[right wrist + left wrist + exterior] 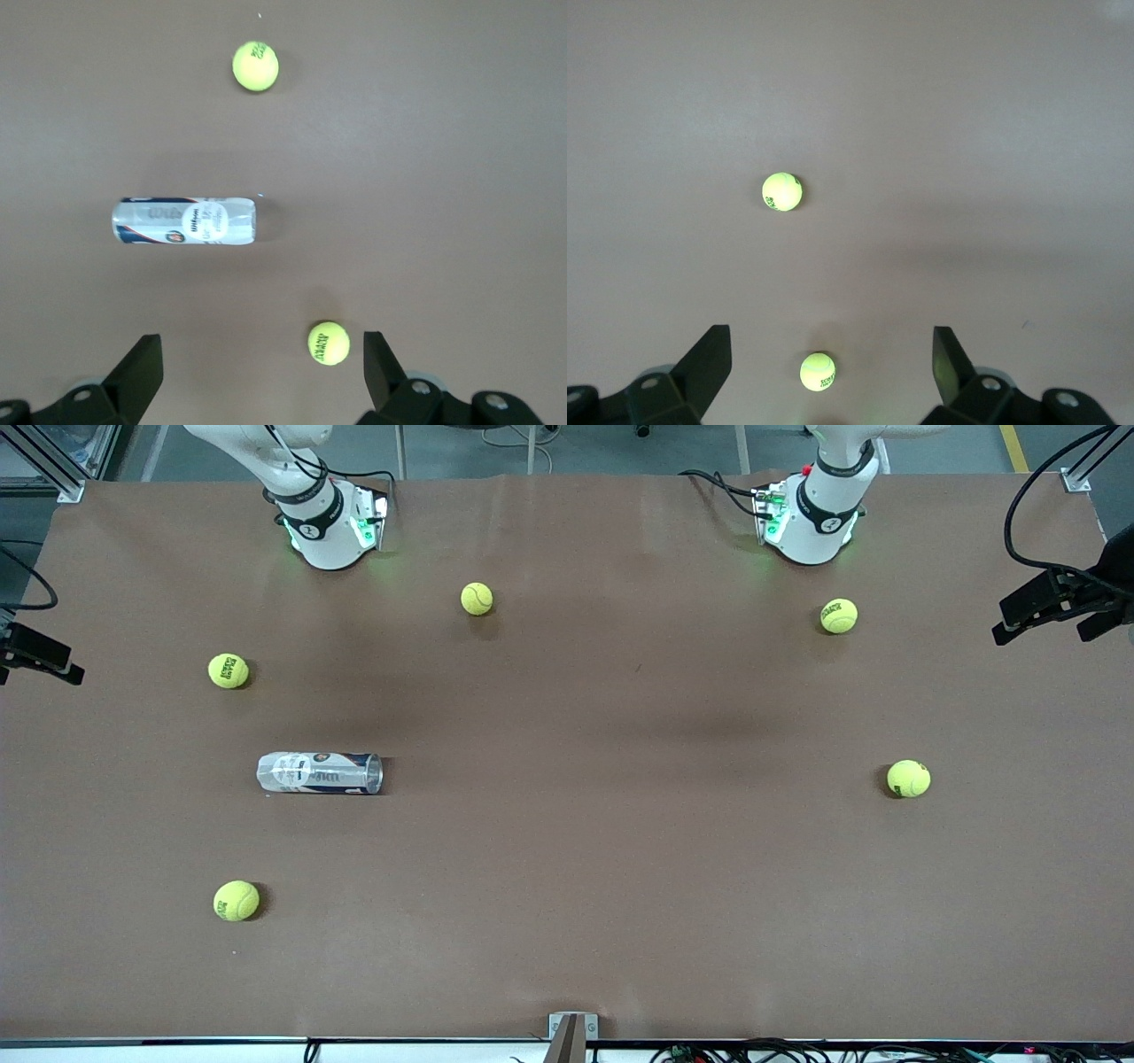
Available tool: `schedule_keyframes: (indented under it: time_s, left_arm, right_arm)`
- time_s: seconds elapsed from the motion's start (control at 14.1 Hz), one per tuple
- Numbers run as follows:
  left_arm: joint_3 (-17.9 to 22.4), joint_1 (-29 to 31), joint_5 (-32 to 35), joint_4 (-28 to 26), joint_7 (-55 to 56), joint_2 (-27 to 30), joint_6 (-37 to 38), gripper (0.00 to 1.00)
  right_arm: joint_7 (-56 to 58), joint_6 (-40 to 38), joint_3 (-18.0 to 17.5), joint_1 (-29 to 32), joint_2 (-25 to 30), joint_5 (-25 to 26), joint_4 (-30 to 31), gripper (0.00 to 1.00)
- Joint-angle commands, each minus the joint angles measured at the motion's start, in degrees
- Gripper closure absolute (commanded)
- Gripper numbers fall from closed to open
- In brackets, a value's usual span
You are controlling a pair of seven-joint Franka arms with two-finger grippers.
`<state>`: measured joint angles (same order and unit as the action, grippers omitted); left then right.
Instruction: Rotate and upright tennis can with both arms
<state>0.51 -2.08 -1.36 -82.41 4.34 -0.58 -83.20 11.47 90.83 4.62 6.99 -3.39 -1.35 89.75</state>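
Observation:
The tennis can [319,772] lies on its side on the brown table, toward the right arm's end, with its silvery rim pointing toward the left arm's end. It also shows in the right wrist view [183,221]. My right gripper [261,336] is open and empty, high over the table between the can and a tennis ball [329,343]. My left gripper [833,331] is open and empty, high over the left arm's end of the table, above a tennis ball [818,372]. Both grippers show in the front view; so do the arms' green-lit bases [330,522] [811,514].
Several yellow-green tennis balls lie scattered: one [229,670] farther from the front camera than the can, one [236,901] nearer, one [477,599] between the bases, two [838,615] [908,778] at the left arm's end. My black grippers [1059,602] stick in at the table's ends.

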Motion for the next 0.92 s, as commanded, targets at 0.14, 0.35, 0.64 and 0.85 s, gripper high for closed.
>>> schedule_keyframes:
  time_s: [0.14, 0.35, 0.64, 0.85]
  left_arm:
    - [0.1, 0.41, -0.84, 0.32, 0.49, 0.23, 0.23, 0.0]
    - [0.1, 0.32, -0.93, 0.32, 0.49, -0.12, -0.3, 0.0]
    - [0.19, 0.5, -0.84, 0.23, 0.49, -0.13, -0.48, 0.0]
    - [0.19, 0.5, -0.84, 0.23, 0.49, -0.04, -0.48, 0.0]
  right_arm:
    - [-2.82, 1.89, -0.58, 1.97, -2.41, -0.14, 1.65, 0.0]
    - [-23.44, 0.58, -0.58, 2.85, -1.45, -0.32, 4.11, 0.0]
    - [-55.53, 0.14, -0.93, 1.54, -1.71, -0.05, 5.78, 0.0]
    - [-68.91, 3.2, -1.02, -1.36, -1.71, -0.14, 9.9, 0.0]
